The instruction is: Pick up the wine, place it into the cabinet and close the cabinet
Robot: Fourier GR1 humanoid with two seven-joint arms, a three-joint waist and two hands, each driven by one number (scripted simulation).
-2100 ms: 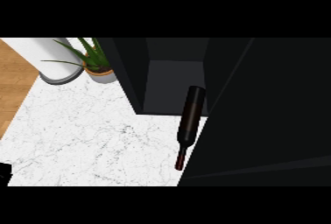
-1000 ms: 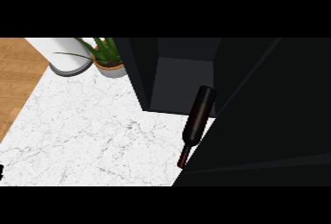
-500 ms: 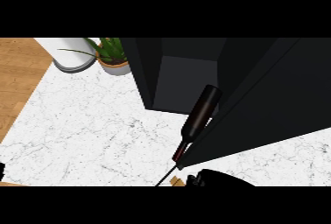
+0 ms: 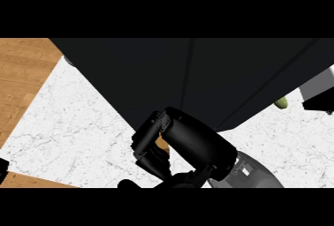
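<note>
Right robot hand [image 4: 171, 145] curling fingers, seemingly round something hidden, hovering over white marble counter [image 4: 72, 128] against black cabinet [image 4: 195, 75]. No writing legible anywhere.

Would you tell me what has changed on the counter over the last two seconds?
The right hand has come up from the lower edge to where the wine bottle lay before the cabinet; the bottle no longer shows, and whether the hand holds it cannot be told. The view has shifted too: the potted plant is gone from sight. The marble counter looks unchanged.
</note>
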